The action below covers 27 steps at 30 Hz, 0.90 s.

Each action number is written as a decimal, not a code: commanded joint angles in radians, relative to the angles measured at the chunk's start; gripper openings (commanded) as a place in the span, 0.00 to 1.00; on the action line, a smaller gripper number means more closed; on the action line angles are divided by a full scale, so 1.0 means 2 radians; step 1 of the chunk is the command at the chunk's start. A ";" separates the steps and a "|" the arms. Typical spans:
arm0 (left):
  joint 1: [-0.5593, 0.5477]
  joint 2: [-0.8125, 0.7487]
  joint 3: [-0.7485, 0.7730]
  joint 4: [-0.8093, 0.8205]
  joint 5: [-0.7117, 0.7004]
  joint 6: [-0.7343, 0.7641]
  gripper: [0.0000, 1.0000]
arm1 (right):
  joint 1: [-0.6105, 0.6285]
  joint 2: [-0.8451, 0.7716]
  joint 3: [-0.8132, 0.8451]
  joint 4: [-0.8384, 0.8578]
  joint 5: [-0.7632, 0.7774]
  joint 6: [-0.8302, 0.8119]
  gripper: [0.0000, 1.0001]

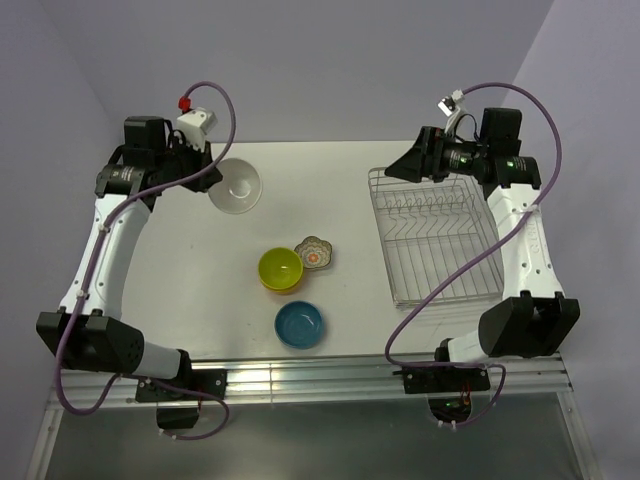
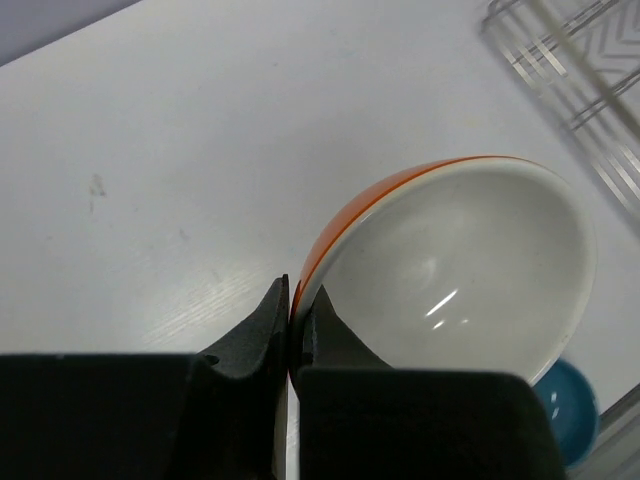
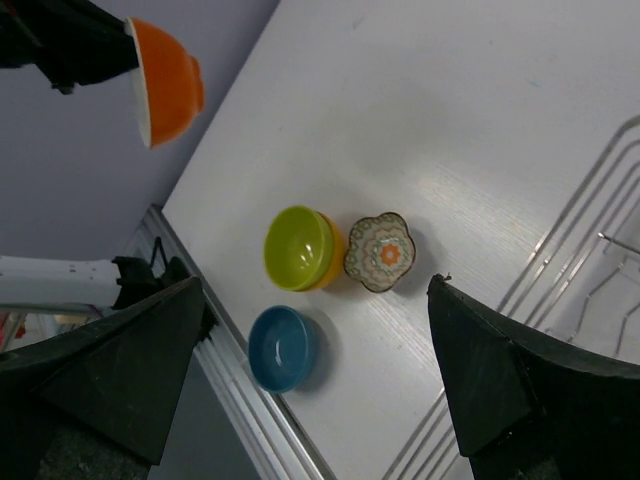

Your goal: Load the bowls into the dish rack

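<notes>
The orange bowl (image 2: 450,270), white inside, hangs tilted above the far left of the surface (image 1: 330,190), its rim pinched between the closed fingers of the left hand (image 2: 290,300). The rack (image 1: 435,235) lies well apart at the right and holds no bowl as yet.

The grip covers only a thin edge of the rim, so the carry across should be slow and level, or the bowl may pivot or slip. Setting it on edge between the bars, rather than dropping it flat, looks best, with the release made only once a bar bears it.

The right hand (image 1: 408,164) hovers open over the rack's far left corner and should come to take the orange bowl from the left hand. The green bowl (image 1: 280,269), floral dish (image 1: 315,252) and blue bowl (image 1: 299,324) wait mid-surface.
</notes>
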 commanded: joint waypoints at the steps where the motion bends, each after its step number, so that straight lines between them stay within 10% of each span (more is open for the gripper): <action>1: -0.024 -0.034 0.005 0.074 0.036 -0.070 0.00 | 0.006 -0.003 0.029 0.051 -0.065 0.043 1.00; 27: -0.186 -0.016 -0.033 0.221 0.023 -0.229 0.00 | 0.170 -0.019 -0.015 0.174 0.000 0.223 0.98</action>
